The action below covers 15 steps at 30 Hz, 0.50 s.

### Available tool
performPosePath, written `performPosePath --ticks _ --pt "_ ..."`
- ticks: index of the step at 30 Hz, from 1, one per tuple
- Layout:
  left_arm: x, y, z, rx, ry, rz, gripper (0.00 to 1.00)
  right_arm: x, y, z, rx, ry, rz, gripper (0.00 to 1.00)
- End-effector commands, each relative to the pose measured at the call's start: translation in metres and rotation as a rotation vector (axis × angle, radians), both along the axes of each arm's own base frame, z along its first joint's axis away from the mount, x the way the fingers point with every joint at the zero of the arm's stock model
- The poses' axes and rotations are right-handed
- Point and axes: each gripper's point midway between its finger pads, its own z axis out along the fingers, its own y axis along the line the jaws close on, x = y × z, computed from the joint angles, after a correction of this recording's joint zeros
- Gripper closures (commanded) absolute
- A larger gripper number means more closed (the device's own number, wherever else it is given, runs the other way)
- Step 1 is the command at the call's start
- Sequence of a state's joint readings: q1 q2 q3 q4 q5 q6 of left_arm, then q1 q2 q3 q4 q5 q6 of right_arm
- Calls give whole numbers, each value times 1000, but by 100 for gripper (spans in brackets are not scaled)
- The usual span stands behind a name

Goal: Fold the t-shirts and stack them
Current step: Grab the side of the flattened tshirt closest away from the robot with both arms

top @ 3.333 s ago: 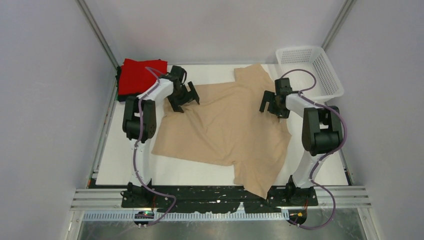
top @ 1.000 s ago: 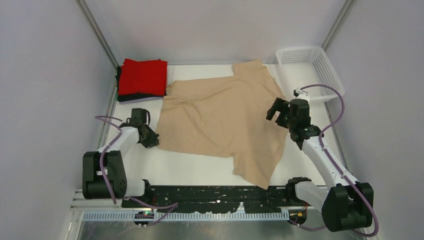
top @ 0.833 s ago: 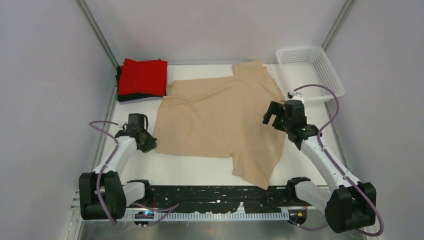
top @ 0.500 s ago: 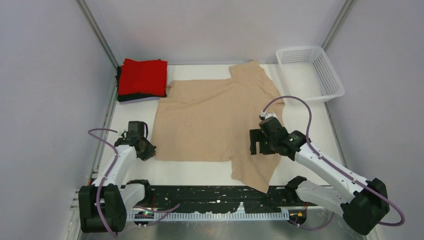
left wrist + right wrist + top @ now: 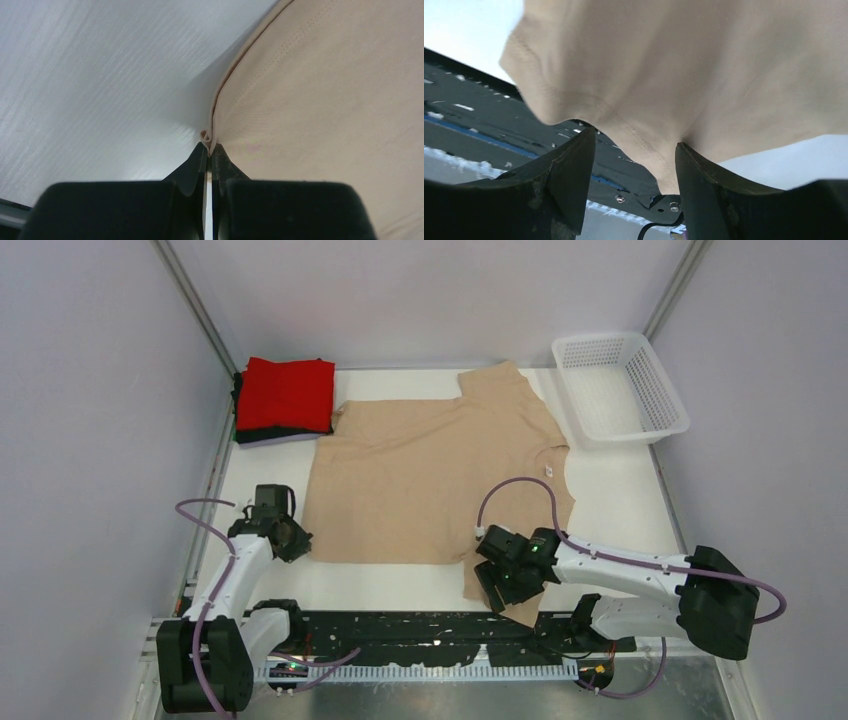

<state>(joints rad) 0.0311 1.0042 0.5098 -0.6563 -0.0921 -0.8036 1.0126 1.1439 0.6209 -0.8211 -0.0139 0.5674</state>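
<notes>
While the tan shirt (image 5: 430, 480) lies spread across the middle of the worktop (image 5: 620, 490), my left gripper (image 5: 207, 150) pinches its hem near the left edge; my right gripper (image 5: 634, 142) gapes around its sleeve at the near edge.

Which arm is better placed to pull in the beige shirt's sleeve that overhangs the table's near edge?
Right. The right gripper is open with that sleeve between its fingers. The left gripper is shut on the beige t-shirt at its other near corner, well apart from the sleeve.
</notes>
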Motion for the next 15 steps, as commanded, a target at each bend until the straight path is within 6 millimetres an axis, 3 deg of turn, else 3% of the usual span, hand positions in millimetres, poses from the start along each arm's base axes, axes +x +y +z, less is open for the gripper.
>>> performPosePath --ticks 1,6,8,9,13,15 --pt "1 1 2 9 -14 -19 100 0 6 -15 3 9 -50 35" --pt "2 2 -2 15 -1 -18 100 5 -3 -38 -54 -18 -130 43" --pt "2 0 -3 3 2 -22 100 7 -9 -44 -78 -32 -160 53" --pt "2 0 -3 1 5 -24 100 9 -10 -45 -87 -46 -173 62" --pt "-5 0 -1 1 23 -19 100 13 -16 -33 -101 -73 -209 91" --pt "-12 0 2 2 26 -8 100 13 -20 -20 -110 -83 -207 94"
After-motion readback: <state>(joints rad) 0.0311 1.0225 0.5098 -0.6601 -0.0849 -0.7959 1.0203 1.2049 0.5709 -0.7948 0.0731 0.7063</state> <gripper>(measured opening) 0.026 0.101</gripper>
